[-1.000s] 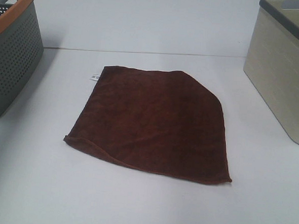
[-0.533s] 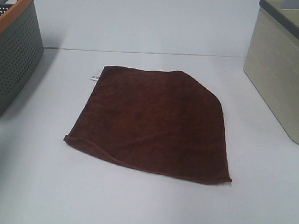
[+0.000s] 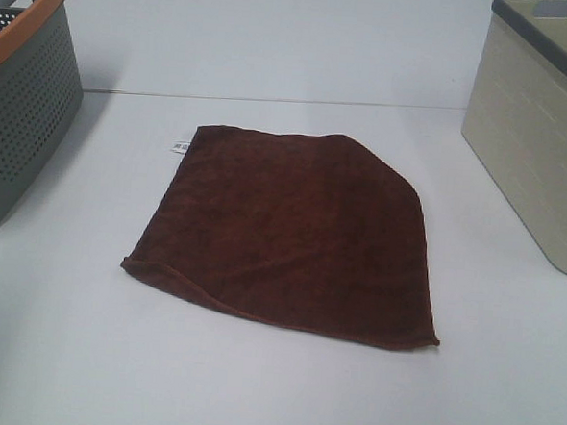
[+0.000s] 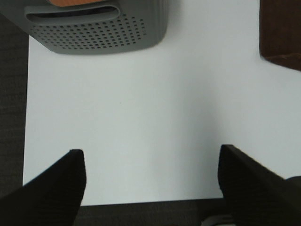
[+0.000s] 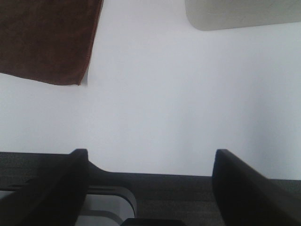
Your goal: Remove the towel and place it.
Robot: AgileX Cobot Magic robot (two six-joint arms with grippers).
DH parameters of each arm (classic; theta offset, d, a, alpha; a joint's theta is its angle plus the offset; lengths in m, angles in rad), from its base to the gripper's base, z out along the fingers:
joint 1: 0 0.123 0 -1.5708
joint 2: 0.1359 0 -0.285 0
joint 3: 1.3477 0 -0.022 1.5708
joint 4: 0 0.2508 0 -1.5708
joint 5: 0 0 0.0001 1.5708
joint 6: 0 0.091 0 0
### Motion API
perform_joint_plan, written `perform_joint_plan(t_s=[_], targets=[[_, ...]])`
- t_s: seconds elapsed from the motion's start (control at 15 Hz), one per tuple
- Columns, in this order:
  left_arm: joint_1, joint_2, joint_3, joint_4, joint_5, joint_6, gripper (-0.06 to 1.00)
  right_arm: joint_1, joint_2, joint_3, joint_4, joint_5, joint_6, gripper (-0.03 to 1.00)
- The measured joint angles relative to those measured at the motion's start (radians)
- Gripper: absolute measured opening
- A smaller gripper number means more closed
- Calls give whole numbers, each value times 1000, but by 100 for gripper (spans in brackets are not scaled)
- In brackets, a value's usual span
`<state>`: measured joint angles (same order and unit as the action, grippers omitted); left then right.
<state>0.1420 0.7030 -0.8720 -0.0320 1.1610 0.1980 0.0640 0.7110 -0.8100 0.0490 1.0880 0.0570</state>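
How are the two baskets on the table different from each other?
The grey plastic basket with the orange rim stands at the left of the white table; the beige basket with the dark grey rim stands at the right. The grey one's wall is full of small holes; the beige one's is solid. Both have handle slots and flank the dark maroon-brown towel.

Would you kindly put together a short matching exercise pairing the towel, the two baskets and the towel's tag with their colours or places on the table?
Things:
1. towel
2. perforated basket
3. beige basket
4. tag

Descriptions:
A. grey with an orange rim, at the table's left edge
B. small and white, at the towel's far left corner
C. dark maroon-brown, lying flat in the middle of the table
D. pale with a dark grey rim, at the table's right edge

Pairs: 1-C, 2-A, 3-D, 4-B
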Motion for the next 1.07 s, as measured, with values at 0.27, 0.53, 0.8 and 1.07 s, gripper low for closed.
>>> perform_joint_plan(t_s=[0.27, 0.53, 0.8, 1.07], targets=[[0, -202, 109, -4, -60, -50, 74, 0, -233, 93, -1, -3, -57, 64], [-76, -282, 180, -9, -36, -56, 74, 0, -435, 187, -1, -3, -83, 64], [-89, -344, 211, 32, -32, -59, 74, 0, -662, 280, -1, -4, -102, 64], [-104, -403, 296, 42, -43, -63, 74, 0, -715, 283, -3, -4, -106, 64]])
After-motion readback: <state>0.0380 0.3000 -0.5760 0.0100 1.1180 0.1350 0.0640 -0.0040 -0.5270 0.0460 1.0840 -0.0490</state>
